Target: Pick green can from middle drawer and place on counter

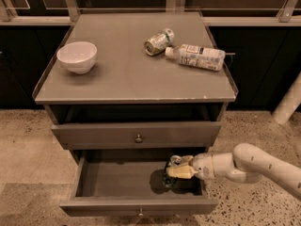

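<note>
Jaws of the gripper (178, 169) are seen clamped on the green can (167, 179), which is held inside the open middle drawer (117, 179), toward its right side. On the desk (127, 76) one white bowl (77, 56), one pale can (158, 42) and one bottle (196, 57) are counted, the last two lying down. The green can's long axis is kept near upright, silver top up and tipped rightward.

Surface (122, 81): bowl (77, 56) on the left; tipped can (158, 41) and bottle (197, 56) side by side at the back right.
Open drawer (117, 181): under a shut drawer (94, 135).
Drawer can (167, 179): in the open drawer, right side.
Gripper (178, 167): in the open drawer, right at the drawer can.
</note>
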You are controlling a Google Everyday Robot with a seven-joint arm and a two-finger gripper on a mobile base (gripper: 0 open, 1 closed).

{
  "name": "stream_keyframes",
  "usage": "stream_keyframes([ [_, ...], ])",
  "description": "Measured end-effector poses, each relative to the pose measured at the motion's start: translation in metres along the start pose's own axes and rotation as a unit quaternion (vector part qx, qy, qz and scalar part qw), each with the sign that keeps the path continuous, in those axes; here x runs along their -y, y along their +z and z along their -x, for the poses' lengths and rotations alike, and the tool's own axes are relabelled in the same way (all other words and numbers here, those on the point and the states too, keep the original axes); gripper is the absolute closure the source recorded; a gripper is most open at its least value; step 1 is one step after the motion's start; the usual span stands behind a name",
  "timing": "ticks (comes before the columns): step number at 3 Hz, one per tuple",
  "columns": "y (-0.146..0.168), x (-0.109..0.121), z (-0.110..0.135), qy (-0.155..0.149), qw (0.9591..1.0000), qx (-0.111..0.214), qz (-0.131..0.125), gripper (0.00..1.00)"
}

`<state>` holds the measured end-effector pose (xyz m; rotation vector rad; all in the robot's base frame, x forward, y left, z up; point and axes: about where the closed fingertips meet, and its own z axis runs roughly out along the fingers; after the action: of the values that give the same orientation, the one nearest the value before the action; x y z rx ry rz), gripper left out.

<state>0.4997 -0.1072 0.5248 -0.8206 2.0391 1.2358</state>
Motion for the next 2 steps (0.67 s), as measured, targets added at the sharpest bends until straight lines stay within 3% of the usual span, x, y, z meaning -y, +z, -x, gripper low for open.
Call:
stream_keyframes([
  [1,0.0004,-0.0138,-0.0024,0.002,0.9996,-0.003,0.028,1.00],
  [2,0.0013,-0.0138,-0.0025,0.002,0.9996,-0.003,0.028,1.00],
])
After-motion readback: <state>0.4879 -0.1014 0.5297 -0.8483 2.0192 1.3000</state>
